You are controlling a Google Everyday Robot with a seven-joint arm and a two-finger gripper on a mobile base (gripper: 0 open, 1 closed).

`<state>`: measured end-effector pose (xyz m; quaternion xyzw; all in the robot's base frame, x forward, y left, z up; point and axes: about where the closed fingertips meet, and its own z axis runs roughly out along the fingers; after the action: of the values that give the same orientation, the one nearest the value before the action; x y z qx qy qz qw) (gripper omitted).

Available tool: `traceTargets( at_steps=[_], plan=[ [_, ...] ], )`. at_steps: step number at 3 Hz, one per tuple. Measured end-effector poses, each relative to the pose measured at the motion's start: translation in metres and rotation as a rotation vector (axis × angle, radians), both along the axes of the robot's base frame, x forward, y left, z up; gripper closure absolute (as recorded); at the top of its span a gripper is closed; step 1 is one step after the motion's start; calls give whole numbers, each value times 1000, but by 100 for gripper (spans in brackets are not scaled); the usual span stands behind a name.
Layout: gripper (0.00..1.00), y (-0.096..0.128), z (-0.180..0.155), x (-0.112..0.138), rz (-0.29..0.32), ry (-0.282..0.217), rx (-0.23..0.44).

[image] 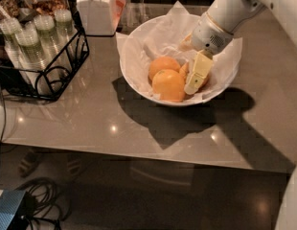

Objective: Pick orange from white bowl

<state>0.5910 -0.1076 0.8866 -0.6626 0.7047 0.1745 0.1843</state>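
Note:
The white bowl [134, 75] sits mid-table, lined with crinkled white paper. Three oranges lie in it. One orange [163, 65] is at the back left and one [168, 84] is in front. The third orange [204, 82] lies to the right and is mostly hidden behind the gripper. My gripper [194, 83] reaches down into the bowl from the upper right. Its cream-coloured end sits against the third orange, right beside the front one.
A black wire rack [40, 61] holding several lidded cups stands at the left. A white lidded jar [96, 8] stands behind the bowl at the back. The table's front edge [139, 152] runs below. Cables and a blue box [9, 210] lie on the floor.

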Motion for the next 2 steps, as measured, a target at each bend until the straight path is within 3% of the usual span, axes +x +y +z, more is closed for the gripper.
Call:
traceTargets(
  at_steps=[1, 2],
  plan=[
    [1, 4, -21, 7, 12, 48, 9],
    [3, -9, -30, 10, 2, 80, -32]
  ],
)
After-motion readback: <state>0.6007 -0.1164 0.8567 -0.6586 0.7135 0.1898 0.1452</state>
